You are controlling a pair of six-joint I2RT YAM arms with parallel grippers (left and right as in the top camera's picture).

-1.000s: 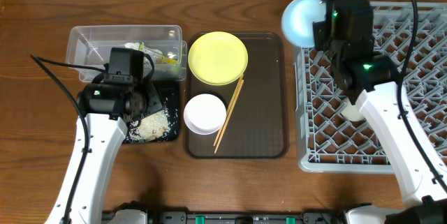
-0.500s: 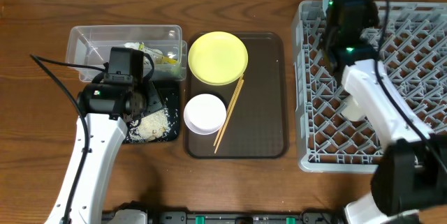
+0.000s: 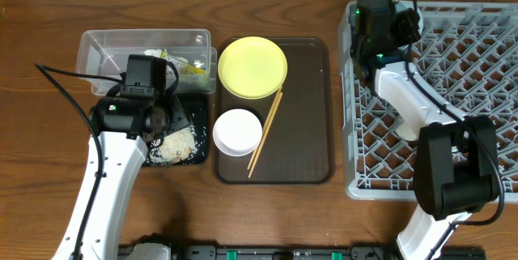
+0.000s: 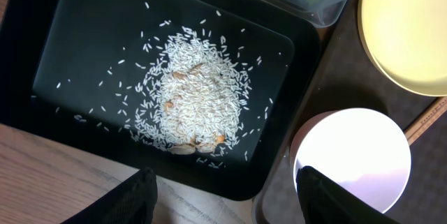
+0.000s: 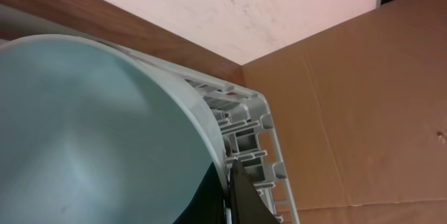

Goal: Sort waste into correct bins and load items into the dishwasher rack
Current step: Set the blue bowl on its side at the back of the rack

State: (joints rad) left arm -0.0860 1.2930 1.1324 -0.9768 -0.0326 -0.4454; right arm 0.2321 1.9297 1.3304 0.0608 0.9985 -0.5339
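My right gripper (image 5: 228, 182) is shut on the rim of the light blue bowl (image 5: 91, 133), which is tilted on edge at the far left corner of the grey dishwasher rack (image 5: 246, 142). From overhead the right gripper (image 3: 387, 15) hides the bowl there on the rack (image 3: 486, 90). My left gripper (image 4: 230, 203) is open and empty above the near edge of the black tray (image 4: 49, 56), which holds rice scraps (image 4: 188, 98). The clear tub (image 3: 105, 45) holds the yellow-green wrapper (image 3: 166, 56). The yellow plate (image 3: 252, 67), white bowl (image 3: 237, 132) and chopsticks (image 3: 265, 133) lie on the brown tray.
The dark brown serving tray (image 3: 303, 122) sits between the bins and the rack. The black tray (image 3: 194, 114) lies partly under my left arm. A cardboard panel (image 5: 363, 91) and a pale wall stand behind the rack. The green cup is not visible.
My right arm has swung the blue bowl from just left of the rack to over its far left corner, tilting it on edge. The left arm has not moved.
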